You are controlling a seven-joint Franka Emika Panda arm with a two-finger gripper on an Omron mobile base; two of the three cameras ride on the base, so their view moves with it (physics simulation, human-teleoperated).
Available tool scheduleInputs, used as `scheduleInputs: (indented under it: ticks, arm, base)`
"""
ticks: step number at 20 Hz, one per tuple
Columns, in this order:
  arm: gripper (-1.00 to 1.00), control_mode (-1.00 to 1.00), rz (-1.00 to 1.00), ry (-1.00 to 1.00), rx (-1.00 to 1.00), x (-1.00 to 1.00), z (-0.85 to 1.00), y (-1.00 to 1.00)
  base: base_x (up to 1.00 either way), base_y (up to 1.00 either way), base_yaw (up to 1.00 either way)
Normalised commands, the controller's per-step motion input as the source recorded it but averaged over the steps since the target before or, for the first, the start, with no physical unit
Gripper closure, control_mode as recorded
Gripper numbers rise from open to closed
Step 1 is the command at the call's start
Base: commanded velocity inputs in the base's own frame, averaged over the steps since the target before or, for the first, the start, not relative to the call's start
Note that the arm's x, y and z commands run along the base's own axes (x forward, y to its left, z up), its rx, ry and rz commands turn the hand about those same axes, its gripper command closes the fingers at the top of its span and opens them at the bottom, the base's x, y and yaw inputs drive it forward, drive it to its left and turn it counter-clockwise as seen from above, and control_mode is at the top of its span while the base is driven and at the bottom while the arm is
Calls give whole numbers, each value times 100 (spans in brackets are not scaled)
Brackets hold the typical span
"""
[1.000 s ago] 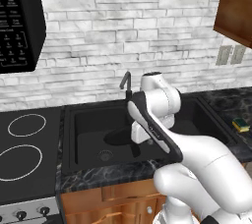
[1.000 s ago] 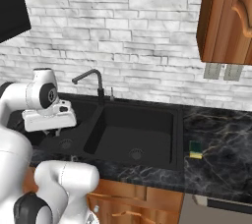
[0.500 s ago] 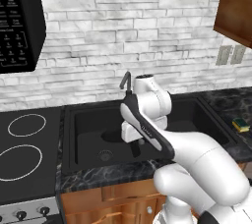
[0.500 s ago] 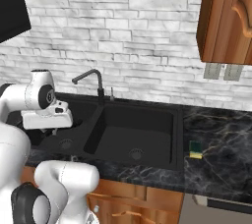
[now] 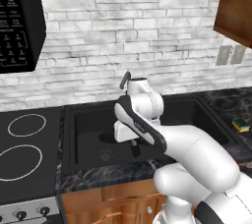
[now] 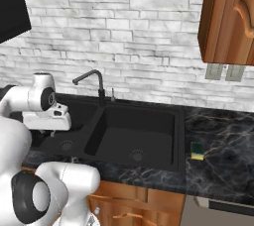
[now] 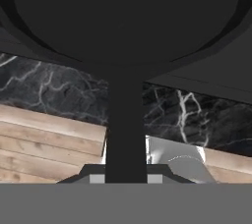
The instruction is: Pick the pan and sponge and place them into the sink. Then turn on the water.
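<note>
We are carrying the pan (image 7: 123,16), and in the hand view its round black bowl is spreading across the top while its straight handle is running down between our fingertips. The gripper (image 7: 126,179) is pinching that handle, its jaws pressed nearly together on it. In the left base view the hand is hanging low over the left basin of the sink (image 5: 86,120), with the pan mostly lost against the black basin, so we cannot tell whether it is touching the floor. The faucet (image 6: 89,79) is standing at the back rim between the 2 basins, and no water is running. The sponge (image 6: 197,150) is lying on the marble counter (image 6: 223,145) just right of the sink, well apart from the hand. We are judging that step 1, setting the pan in the sink, is in hand. The next move is calling for lowering the pan flat, spreading the jaws, lifting clear, then swinging right across both basins toward the sponge.
</note>
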Motion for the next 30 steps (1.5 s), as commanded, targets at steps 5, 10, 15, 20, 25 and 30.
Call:
scheduleInputs:
  ticks: [5,10,15,20,25,30]
  arm:
    - [100,-100,-6,12,1,18,-12,14]
    - [100,-100,-7,5,-1,14,-16,18]
    - [100,-100,-8,-1,-5,10,-18,19]
    - [100,-100,-8,-3,-8,21,-23,15]
    - [100,-100,-8,-1,-7,30,-23,2]
    - [100,-100,-8,2,-3,30,-22,1]
  base:
    - [0,0,0]
    - [0,0,0]
    - [0,0,0]
    - [0,0,0]
    - [0,0,0]
    - [0,0,0]
